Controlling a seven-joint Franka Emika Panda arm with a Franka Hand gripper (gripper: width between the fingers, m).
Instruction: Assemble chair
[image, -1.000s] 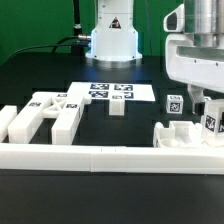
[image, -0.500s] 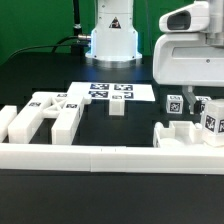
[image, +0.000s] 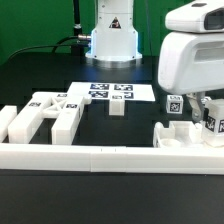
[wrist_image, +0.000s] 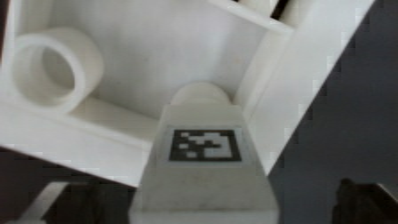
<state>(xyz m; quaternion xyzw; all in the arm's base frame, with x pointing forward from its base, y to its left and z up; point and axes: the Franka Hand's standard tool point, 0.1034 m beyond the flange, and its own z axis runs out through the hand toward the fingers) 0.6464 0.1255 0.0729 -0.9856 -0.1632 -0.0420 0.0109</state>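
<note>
Spread wide, my end effector (image: 197, 102) is hovering low at the exterior view's right and gripping nothing. In the wrist view its dark fingers (wrist_image: 63, 200) are standing clear on either side of a tagged white chair bar (wrist_image: 203, 150), not touching it. The black bench (image: 40, 75) is carrying everything. The long white border rail (image: 90, 157) is lying along its near edge. The marker board (image: 110, 91) is lying flat near the middle, in front of my base (image: 110, 35). The chair (image: 30, 118) is lying in loose parts. A group of blocky pieces (image: 62, 118) is resting at the exterior view's left, just behind the rail. A second group (image: 180, 136), with upright tagged pieces (image: 173, 102), is sitting beneath my end effector. Behind the bar, a broad piece with a round hole (wrist_image: 54, 70) is showing. One small block (image: 118, 108) is standing just beside the marker board's near edge.
</note>
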